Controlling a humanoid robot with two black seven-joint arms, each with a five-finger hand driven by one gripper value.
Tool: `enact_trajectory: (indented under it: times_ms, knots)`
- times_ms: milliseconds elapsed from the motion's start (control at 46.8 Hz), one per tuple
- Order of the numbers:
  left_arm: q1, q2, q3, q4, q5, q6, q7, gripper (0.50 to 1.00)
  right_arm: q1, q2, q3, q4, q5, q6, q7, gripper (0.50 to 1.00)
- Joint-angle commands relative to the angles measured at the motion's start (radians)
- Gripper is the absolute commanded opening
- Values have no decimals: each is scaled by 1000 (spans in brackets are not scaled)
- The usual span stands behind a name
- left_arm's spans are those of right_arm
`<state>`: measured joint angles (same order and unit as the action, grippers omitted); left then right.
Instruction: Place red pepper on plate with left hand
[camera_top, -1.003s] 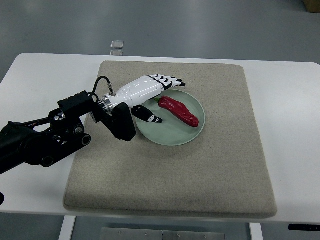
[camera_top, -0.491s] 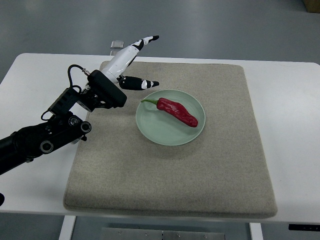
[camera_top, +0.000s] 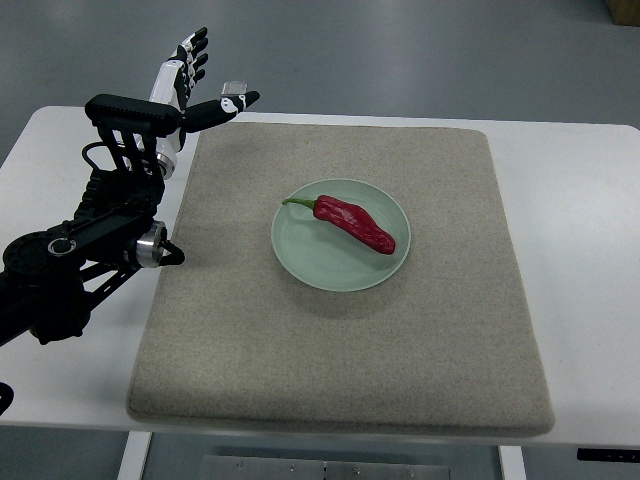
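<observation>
Red pepper (camera_top: 353, 223) lies on the plate (camera_top: 305, 259), well apart from the left hand (camera_top: 185, 85), whose fingers spread empty.

Left hand (camera_top: 185, 95) raised at upper left, fingers (camera_top: 192, 52) spread, empty, arm bent below.

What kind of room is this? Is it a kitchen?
Probably not a kitchen. It looks like a robot lab or test room: a plain white table on a bare grey floor, with a mat, one plate holding a pepper, and a robot's left hand raised, fingers spread.
</observation>
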<state>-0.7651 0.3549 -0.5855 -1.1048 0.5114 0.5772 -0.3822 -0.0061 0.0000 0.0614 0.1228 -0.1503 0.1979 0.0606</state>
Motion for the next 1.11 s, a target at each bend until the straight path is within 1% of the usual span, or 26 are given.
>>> enact_trajectory:
  times_ms: [0, 107, 235, 320, 598, 726, 833, 982, 1089]
  knots:
    - [9, -2, -36, -1, -60, -4, 0, 994, 0, 0, 0, 0, 0, 0, 1, 932]
    - [39, -7, -85, -1, -122, -8, 0, 994, 0, 0, 0, 0, 0, 0, 1, 932]
    - [73, -51, -164, 0, -166, -13, 0, 996, 0, 0, 0, 0, 0, 0, -1, 932]
    - [102, -62, -215, 0, -169, -31, 0, 996, 0, 0, 0, 0, 0, 0, 1, 932]
    - [144, -93, -246, 3, -240, -123, 0, 994, 0, 0, 0, 0, 0, 0, -1, 932]
    - [148, -94, -286, 0, -330, -201, 0, 994, 0, 0, 0, 0, 0, 0, -1, 932]
    - [150, -94, -306, 0, -355, -258, 0, 994, 0, 0, 0, 0, 0, 0, 1, 932]
    - [150, -94, -332, 3, -356, -312, 0, 994, 0, 0, 0, 0, 0, 0, -1, 932]
    - [150, -94, -336, 3, -370, -336, 0, 994, 1, 0, 2, 3, 0, 2, 1, 932]
